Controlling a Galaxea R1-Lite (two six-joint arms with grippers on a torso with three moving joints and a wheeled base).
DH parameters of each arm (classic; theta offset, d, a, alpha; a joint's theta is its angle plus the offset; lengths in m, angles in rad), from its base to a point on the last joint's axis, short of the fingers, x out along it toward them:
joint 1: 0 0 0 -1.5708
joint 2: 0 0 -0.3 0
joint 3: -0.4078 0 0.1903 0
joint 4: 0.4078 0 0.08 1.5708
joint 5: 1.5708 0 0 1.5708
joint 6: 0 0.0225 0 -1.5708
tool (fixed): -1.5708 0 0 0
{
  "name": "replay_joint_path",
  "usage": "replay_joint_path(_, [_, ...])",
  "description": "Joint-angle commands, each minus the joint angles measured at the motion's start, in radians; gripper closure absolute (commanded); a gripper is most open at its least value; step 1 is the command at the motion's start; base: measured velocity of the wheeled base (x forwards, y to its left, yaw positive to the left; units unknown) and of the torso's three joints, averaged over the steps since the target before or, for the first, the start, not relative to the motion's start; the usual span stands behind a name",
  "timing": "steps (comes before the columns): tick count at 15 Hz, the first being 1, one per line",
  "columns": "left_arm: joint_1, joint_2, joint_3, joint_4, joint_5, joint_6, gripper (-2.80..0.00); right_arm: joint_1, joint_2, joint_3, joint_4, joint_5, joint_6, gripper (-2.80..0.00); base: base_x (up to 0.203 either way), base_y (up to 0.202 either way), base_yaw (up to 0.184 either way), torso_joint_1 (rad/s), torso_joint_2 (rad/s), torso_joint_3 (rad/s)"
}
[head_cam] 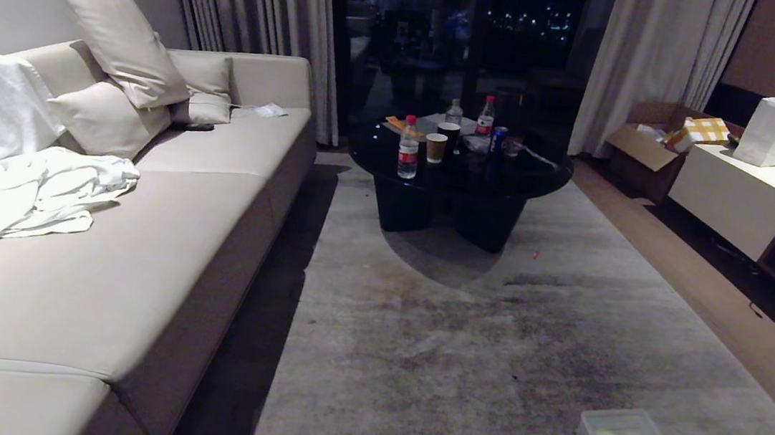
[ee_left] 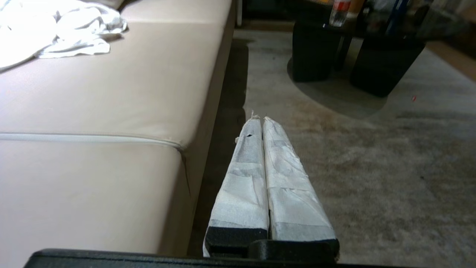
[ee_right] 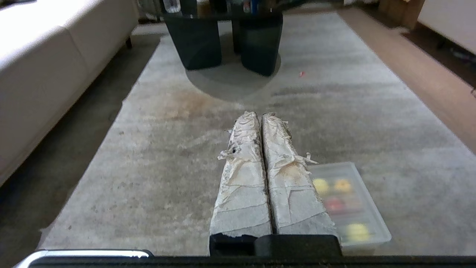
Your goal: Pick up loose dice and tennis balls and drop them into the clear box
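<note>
The clear box (head_cam: 615, 416) lies on the grey carpet at the near right. Through its frosted plastic I see blurred coloured shapes: yellow ones (ee_right: 320, 185) (ee_right: 357, 231), an orange-yellow one (ee_right: 342, 185) and a red one (ee_right: 334, 204). I cannot tell which are dice and which are tennis balls. My right gripper (ee_right: 260, 114) hangs shut and empty over the carpet, with the box (ee_right: 375, 238) just beside and below its taped fingers. My left gripper (ee_left: 262, 119) is shut and empty too, above the carpet's edge next to the sofa. Neither arm shows in the head view.
A long beige sofa (head_cam: 161, 244) with cushions and a white cloth (head_cam: 37, 195) runs along the left. A black round table (head_cam: 461, 167) with bottles and cups stands ahead on the carpet. A tiny red speck (head_cam: 535, 255) lies near it. At right stand a white cabinet (head_cam: 743, 194) and a cardboard box (head_cam: 643, 147).
</note>
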Motion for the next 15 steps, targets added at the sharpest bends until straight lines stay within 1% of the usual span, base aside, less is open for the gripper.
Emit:
replay_joint_path(1, [0.0, 0.001, 0.002, 0.0, 0.001, -0.001, 0.0, 0.0, 0.001, 0.011, -0.001, 0.0, 0.0, 0.0, 0.0, 0.0, 0.0, -0.002, 0.0, -0.197])
replay_joint_path(5, [0.0, 0.001, 0.002, 0.0, 0.001, 0.002, 0.0, 0.0, 0.001, 0.011, -0.001, 0.0, 0.0, 0.0, 0.0, 0.0, 0.0, 0.004, 0.0, -0.164])
replay_joint_path(15, [0.0, 0.001, 0.002, 0.0, 0.002, -0.003, 0.0, 0.0, 0.001, 0.011, -0.002, -0.006, 0.0, 0.0, 0.0, 0.0, 0.0, 0.0, 0.0, -0.008])
